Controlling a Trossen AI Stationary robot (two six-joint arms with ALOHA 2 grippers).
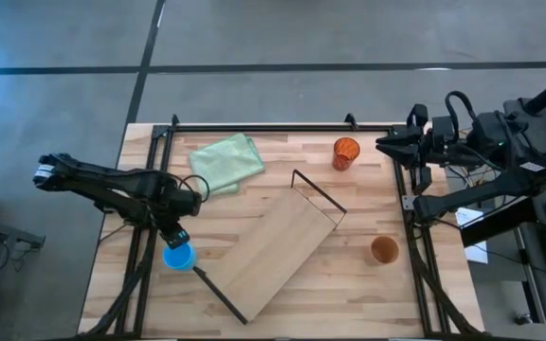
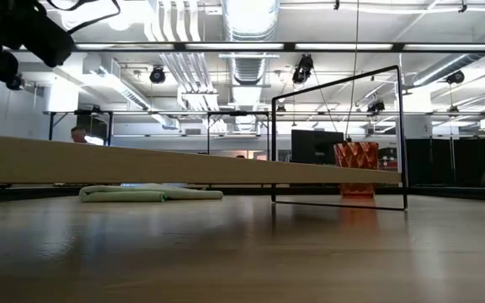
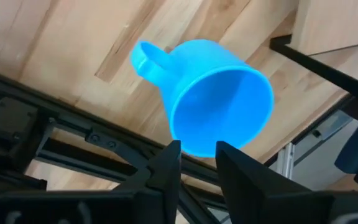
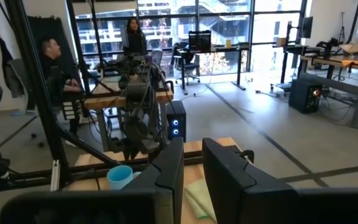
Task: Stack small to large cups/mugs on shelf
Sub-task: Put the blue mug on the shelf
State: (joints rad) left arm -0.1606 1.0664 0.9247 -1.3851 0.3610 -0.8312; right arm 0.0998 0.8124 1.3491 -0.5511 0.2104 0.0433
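The bright blue mug (image 1: 179, 257) is at the table's near left, below my left gripper (image 1: 173, 237), which is part open and empty; it also shows in the left wrist view (image 3: 216, 93). The shelf (image 1: 278, 251), a light-wood board with black frame ends (image 1: 316, 194), lies slantwise mid-table. The red ribbed tumbler (image 1: 346, 152) stands upright at the far right, and also shows in the low view (image 2: 356, 168). The brown-orange cup (image 1: 384, 249) stands at the near right. My right gripper (image 1: 387, 144) is shut and empty at the table's far right edge. My left gripper is above the blue mug and does not hold it. The rim is beyond the two fingertips, not between them. The mug stands upright on the table, its mouth toward the wrist camera.
A folded green cloth (image 1: 226, 161) lies at the far left of the table. A black metal frame (image 1: 273, 126) runs along the table's far edge and sides. People sit at desks in the room beyond (image 4: 51, 53).
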